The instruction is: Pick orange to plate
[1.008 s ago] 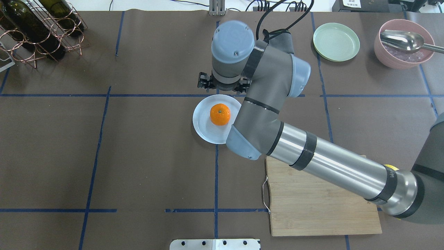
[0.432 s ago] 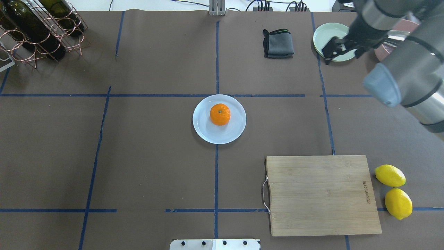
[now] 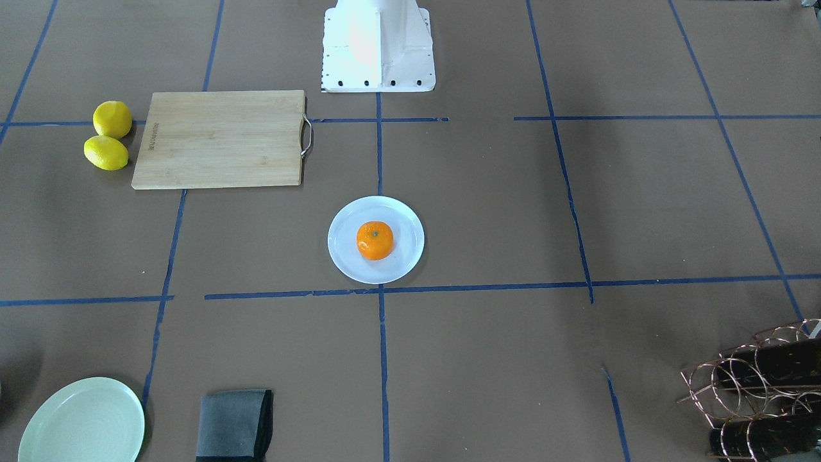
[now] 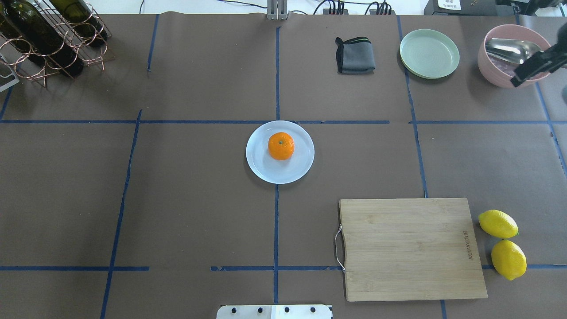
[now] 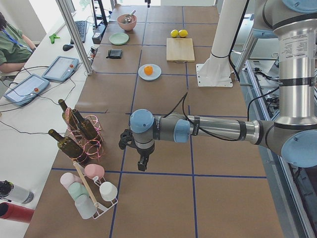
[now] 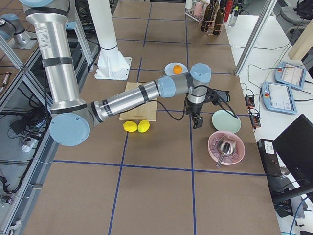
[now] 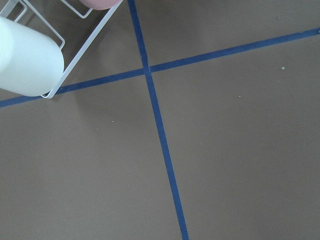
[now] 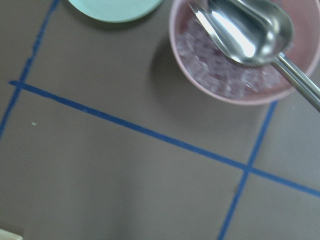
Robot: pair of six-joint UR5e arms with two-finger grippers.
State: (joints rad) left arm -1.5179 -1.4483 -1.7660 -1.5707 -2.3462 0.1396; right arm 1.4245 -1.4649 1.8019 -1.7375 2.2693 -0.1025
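The orange (image 4: 281,145) rests on the round white plate (image 4: 266,170) at the table's centre, with its green stem spot facing up; it also shows in the front-facing view as the orange (image 3: 374,240) on the plate (image 3: 349,263). Nothing touches either one. My right gripper (image 4: 533,68) hangs at the far right edge over the pink bowl, well away from the plate, and it is open. My left gripper (image 5: 142,162) shows only in the left side view, low beside the bottle rack, and it is open.
A wooden cutting board (image 4: 409,248) lies front right with two lemons (image 4: 498,223) beside it. At the back are a grey cloth (image 4: 355,55), a green plate (image 4: 429,53) and a pink bowl (image 4: 496,71) holding a spoon. A wine rack (image 4: 44,35) stands back left.
My right arm has swung from over the plate out to the right, past the green plate to the pink bowl. The orange has stayed on the plate.
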